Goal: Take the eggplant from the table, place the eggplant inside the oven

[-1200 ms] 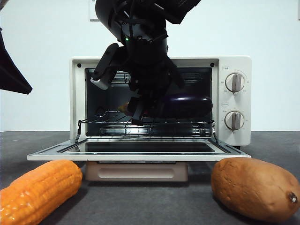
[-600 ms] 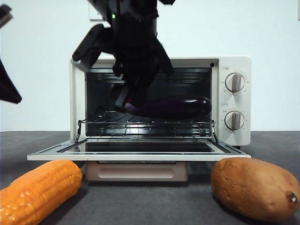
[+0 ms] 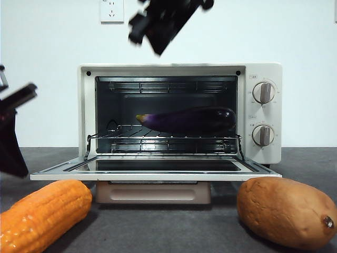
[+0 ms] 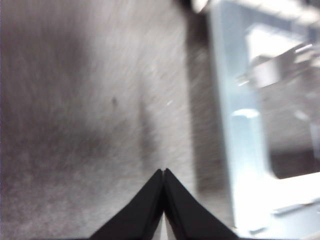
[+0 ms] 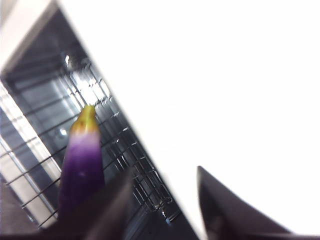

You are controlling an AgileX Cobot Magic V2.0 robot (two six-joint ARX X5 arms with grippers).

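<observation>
The dark purple eggplant (image 3: 189,120) lies on its side on the wire rack inside the cream-white oven (image 3: 179,69), with its stem tip pointing left. The oven's door (image 3: 158,171) hangs open and flat. My right gripper (image 3: 163,23) is high above the oven, blurred and apart from the eggplant. In the right wrist view the gripper (image 5: 164,172) is open and empty, with the eggplant (image 5: 82,165) on the rack below it. My left gripper (image 4: 164,171) is shut over the grey table (image 4: 75,125), beside the door (image 4: 240,150). It shows at the front view's left edge (image 3: 13,132).
An orange corn cob (image 3: 45,213) lies on the table at the front left. A brown sweet potato (image 3: 287,211) lies at the front right. A wall socket (image 3: 111,9) sits above the oven.
My right gripper has let go of the eggplant, drawn out of the oven and risen above it. The eggplant stays on the rack. The left arm has moved down at the left edge.
</observation>
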